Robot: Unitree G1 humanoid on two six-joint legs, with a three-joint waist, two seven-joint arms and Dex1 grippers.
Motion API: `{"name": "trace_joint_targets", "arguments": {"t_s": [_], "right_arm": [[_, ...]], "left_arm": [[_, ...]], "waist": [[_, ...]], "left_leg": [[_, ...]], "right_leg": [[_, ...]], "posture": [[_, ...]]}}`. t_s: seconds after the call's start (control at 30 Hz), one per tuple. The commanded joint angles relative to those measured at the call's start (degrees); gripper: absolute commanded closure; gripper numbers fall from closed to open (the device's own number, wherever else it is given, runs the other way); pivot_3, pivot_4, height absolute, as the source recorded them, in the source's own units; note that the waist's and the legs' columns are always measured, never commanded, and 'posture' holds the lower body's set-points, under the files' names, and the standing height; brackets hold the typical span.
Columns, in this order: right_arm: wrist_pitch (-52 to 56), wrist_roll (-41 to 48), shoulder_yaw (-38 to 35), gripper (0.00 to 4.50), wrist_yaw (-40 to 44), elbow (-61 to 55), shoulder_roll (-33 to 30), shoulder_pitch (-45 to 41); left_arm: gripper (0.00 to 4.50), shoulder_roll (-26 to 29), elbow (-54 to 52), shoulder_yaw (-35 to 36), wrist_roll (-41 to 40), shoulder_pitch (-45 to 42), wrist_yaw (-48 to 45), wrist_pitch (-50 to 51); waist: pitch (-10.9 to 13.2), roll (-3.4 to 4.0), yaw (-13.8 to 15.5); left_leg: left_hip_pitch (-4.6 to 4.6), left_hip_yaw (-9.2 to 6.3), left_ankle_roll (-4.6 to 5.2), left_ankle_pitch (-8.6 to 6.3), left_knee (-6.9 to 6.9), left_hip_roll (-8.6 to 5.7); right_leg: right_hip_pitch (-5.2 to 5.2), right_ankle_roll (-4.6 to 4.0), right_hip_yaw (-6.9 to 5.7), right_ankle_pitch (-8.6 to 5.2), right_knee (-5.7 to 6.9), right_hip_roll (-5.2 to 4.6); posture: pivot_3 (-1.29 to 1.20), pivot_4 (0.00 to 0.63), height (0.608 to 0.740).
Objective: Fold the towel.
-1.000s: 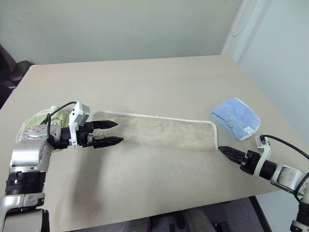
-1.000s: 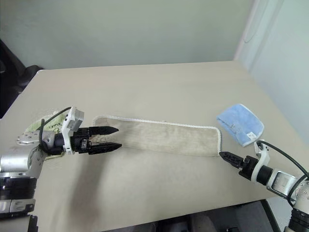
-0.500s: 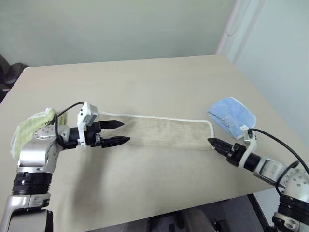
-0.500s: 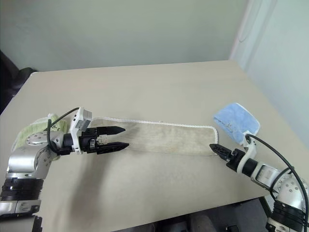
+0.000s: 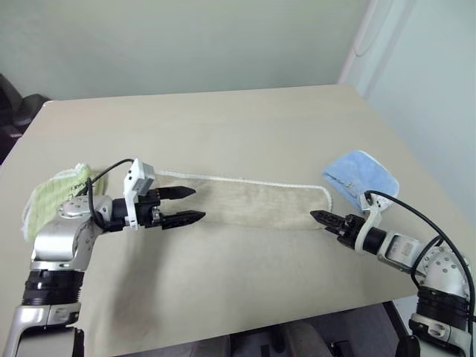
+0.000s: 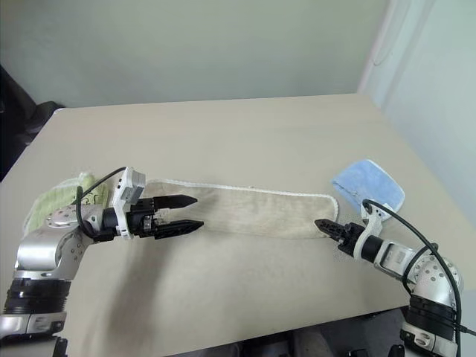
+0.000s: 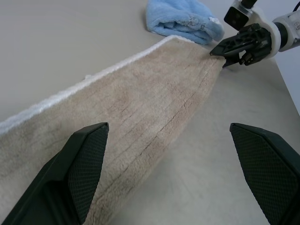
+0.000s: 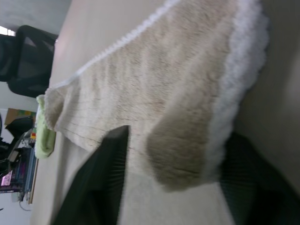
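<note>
Left eye view has the towel point(image 5: 249, 202) stretched out flat in a long strip across the near half of the tabletop point(image 5: 223, 126), running side to side, white corded edging along its far edge and round its right end. Left claw point(image 5: 186, 205) is up over the towel's left end with its two black fingers spread wide apart, nothing between them, pointing along the strip toward the right. Right claw point(image 5: 318, 218) comes in low from the right, and its tip is right at the near corner of the towel's right end. From the right wrist view that corner sits between the two fingers, one on either side of the white edging, but honestly I can't tell if they're actually pinching the cloth or just straddling it. Just past the towel's right end there's a small light-blue folded cloth point(image 5: 361, 181), near but not touching as far as I can see. Over by the left arm a small green cloth point(image 5: 53, 198) is lying at the tabletop's left edge, partly behind the arm.
</note>
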Motion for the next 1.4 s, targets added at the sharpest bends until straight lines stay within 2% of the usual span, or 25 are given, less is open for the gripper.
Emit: {"name": "trace_joint_targets", "arguments": {"t_s": [0.03,0.17,0.27,0.4,0.5,0.6,0.73,0.83,0.97,1.17,1.4], "right_arm": [[-0.49,2.02,-1.90,3.00,-0.37,-2.03,-1.06,0.21],[-1.48,2.34,-2.22,4.47,0.07,-3.45,-2.89,-0.60],[-2.75,0.08,0.12,4.47,2.49,-5.78,-6.50,-0.53],[-8.40,-7.63,8.70,4.47,11.52,-12.53,-17.80,-0.53],[-11.96,-12.65,12.84,4.47,16.57,-12.28,-24.47,-1.73],[-17.05,-19.55,19.25,4.47,22.47,-12.45,-31.37,-2.69],[-24.28,-29.05,29.80,4.47,29.25,-13.74,-36.84,-5.99],[-27.56,-34.41,36.14,4.47,32.51,-13.80,-36.84,-10.57],[-28.46,-38.09,42.20,4.47,35.32,-13.26,-32.81,-17.81],[-28.93,-43.04,49.41,4.47,38.37,-10.35,-25.72,-25.32],[-30.29,-48.32,54.65,4.47,39.45,-2.76,-16.90,-28.71]], "left_arm": [[0.00,0.24,-2.37,0.90,-1.26,-0.07,0.60,-0.26],[0.00,-0.19,-2.40,0.61,-1.50,-0.41,1.12,-0.33],[0.00,-0.44,-2.30,0.56,-1.54,-0.65,1.27,-0.38],[0.00,-0.62,-1.83,0.56,-1.48,-0.74,1.27,-0.52],[0.00,-0.93,-1.74,0.41,-1.44,-0.78,1.53,-0.49],[0.00,-1.40,-1.75,0.24,-1.38,-0.87,1.90,-0.48],[0.00,-2.05,-1.72,0.00,-1.27,-1.00,2.41,-0.64],[0.00,-2.61,-1.70,-0.18,-1.17,-1.20,2.74,-0.79],[0.00,-3.10,-1.93,-0.22,-1.31,-1.13,3.23,-0.95],[0.00,-3.49,-2.52,0.09,-1.69,-0.17,3.77,-1.24],[0.00,-3.84,-3.18,0.50,-2.12,0.56,4.74,-1.52]], "waist": [[0.01,0.01,0.03],[0.01,0.01,0.03],[0.03,0.06,0.12],[0.04,0.12,0.15],[0.04,0.11,0.13],[0.05,0.15,0.20],[0.06,0.17,0.12],[0.06,0.17,-0.01],[0.07,0.18,-0.38],[0.06,0.17,-0.38],[0.06,0.16,-0.07]], "left_leg": [[0.00,0.00,-0.06,-0.03,0.00,0.00],[-0.02,0.01,-0.29,-0.17,0.00,-0.01],[-0.02,0.01,-0.29,-0.17,0.00,-0.03],[-0.07,0.02,-0.38,-0.22,0.03,-0.04],[-0.06,0.01,-0.42,-0.24,0.03,-0.03],[-0.07,0.02,-0.43,-0.25,0.03,-0.03],[-0.09,0.04,-0.42,-0.24,0.05,-0.03],[-0.06,0.03,-0.37,-0.21,0.05,-0.02],[-0.02,0.05,0.04,0.02,0.05,-0.02],[-0.01,0.04,0.10,0.05,0.05,-0.02],[0.01,0.02,0.15,0.08,0.06,-0.02]], "right_leg": [[0.00,0.00,0.00,0.00,0.00,0.00],[0.00,0.00,0.01,0.00,-0.01,-0.01],[0.00,0.00,0.01,0.00,-0.01,-0.03],[0.00,0.01,0.00,-0.01,-0.02,-0.05],[0.01,0.02,0.00,-0.03,-0.03,-0.04],[0.02,0.04,0.01,-0.07,-0.04,-0.05],[0.01,0.07,0.01,-0.11,-0.06,-0.04],[0.01,0.07,0.01,-0.11,-0.06,-0.01],[0.00,0.07,0.00,-0.11,-0.07,0.00],[0.01,0.06,0.01,-0.10,-0.07,-0.01],[0.01,-0.09,0.00,0.00,-0.02,-0.04]], "posture": [[0.00,0.150,0.740],[0.00,0.150,0.740],[0.00,0.150,0.740],[0.00,0.150,0.740],[0.00,0.150,0.740],[0.00,0.150,0.740],[0.00,0.150,0.740],[0.00,0.150,0.740],[0.00,0.150,0.740],[0.00,0.150,0.740],[0.00,0.150,0.740]]}}
